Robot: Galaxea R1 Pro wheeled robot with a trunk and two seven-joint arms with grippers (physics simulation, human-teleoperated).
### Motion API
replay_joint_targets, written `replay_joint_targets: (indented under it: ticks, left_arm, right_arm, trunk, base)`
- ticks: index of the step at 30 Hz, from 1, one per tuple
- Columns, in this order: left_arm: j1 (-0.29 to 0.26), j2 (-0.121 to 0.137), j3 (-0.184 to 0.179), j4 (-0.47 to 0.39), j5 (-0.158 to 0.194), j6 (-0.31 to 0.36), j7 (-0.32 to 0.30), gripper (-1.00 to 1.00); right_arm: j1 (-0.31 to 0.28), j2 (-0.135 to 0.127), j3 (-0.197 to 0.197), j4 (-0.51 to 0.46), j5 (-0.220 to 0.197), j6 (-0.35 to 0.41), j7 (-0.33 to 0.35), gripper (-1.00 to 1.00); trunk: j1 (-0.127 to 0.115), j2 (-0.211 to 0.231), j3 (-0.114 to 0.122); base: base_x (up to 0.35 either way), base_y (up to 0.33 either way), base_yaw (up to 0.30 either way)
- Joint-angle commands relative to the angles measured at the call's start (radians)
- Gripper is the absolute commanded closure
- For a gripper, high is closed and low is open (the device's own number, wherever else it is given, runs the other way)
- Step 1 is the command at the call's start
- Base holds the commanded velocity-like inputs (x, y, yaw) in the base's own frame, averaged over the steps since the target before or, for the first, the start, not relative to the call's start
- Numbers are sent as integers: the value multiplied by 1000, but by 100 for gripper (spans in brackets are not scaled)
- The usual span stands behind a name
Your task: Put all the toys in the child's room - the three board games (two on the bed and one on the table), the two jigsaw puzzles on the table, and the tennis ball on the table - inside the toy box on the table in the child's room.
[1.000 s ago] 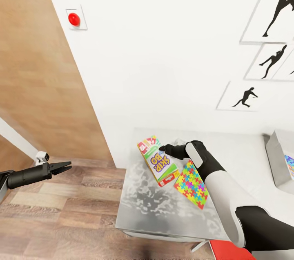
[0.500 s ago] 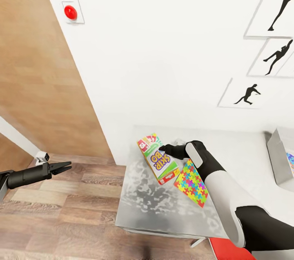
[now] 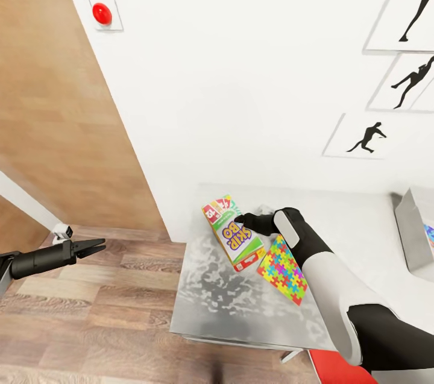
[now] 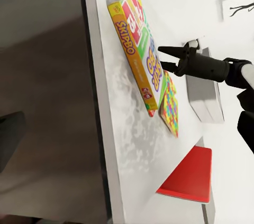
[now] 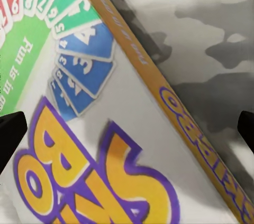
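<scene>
Pale table (image 3: 241,311) stands against the white wall, toy box (image 3: 416,233) at its far right edge. Skip-Bo board game (image 3: 232,239) lies flat near the table's left end, jigsaw puzzle (image 3: 282,270) touching its right side. Right gripper (image 3: 246,219) hovers just over the game, jaws parted, holding nothing. Left gripper (image 3: 96,245) is over the wood floor, slightly parted, empty.

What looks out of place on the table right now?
Nothing is spilled or damaged. The Skip-Bo board game lies flat near the table corner, askew to its edges, with a jigsaw puzzle beside it. The right gripper hovers over the box, jaws open.
</scene>
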Motion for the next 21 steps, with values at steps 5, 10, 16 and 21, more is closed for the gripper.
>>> replay_joint_targets:
  ticks: [5, 10, 16, 21]
  left_arm:
    - [-1, 0, 0, 0, -1, 11, -4, -100]
    - [-1, 0, 0, 0, -1, 11, -4, -100]
    - [-1, 1, 0, 0, -1, 11, -4, -100]
    - [-1, 1, 0, 0, -1, 11, -4, -100]
  right_arm:
    - [-1, 0, 1, -1, -1, 4, 10, -100]
    - [-1, 0, 1, -1, -2, 5, 14, -100]
    - [-1, 0, 2, -1, -2, 5, 14, -100]
    - [-1, 0, 2, -1, -1, 5, 14, -100]
  trunk:
    - [1, -2, -2]
    - [1, -2, -5]
    - [1, -2, -10]
    - [1, -2, -13]
  base:
    - [0, 62, 0]
    - [0, 116, 0]
    - [0, 150, 0]
    - [0, 87, 0]
